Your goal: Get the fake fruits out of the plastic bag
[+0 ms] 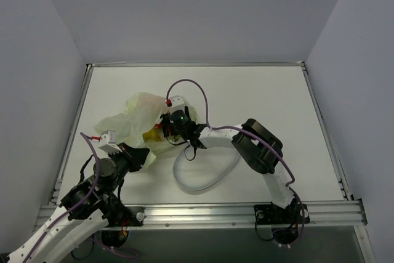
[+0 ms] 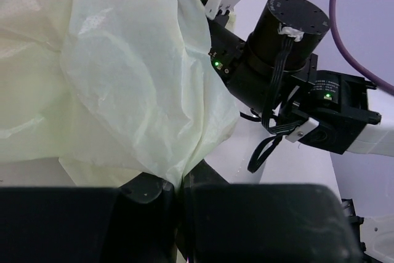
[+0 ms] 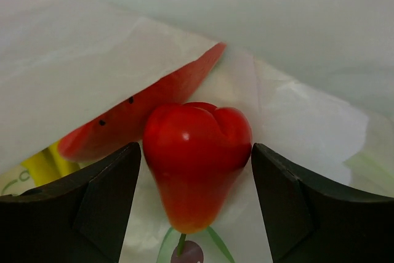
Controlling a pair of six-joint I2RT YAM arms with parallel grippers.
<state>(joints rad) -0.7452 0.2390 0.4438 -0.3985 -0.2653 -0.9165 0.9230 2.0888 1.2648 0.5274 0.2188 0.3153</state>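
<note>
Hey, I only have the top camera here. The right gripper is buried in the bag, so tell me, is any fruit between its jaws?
Observer: Yes. The right wrist view shows a red fruit between the jaws of the right gripper, which appear to touch both its sides.
Operator: Anything behind it?
Observer: A watermelon slice, partly under a layer of the bag.
Operator: And is the left gripper holding the bag?
Observer: Yes. The left wrist view shows the left gripper pinching a fold of it.
</note>
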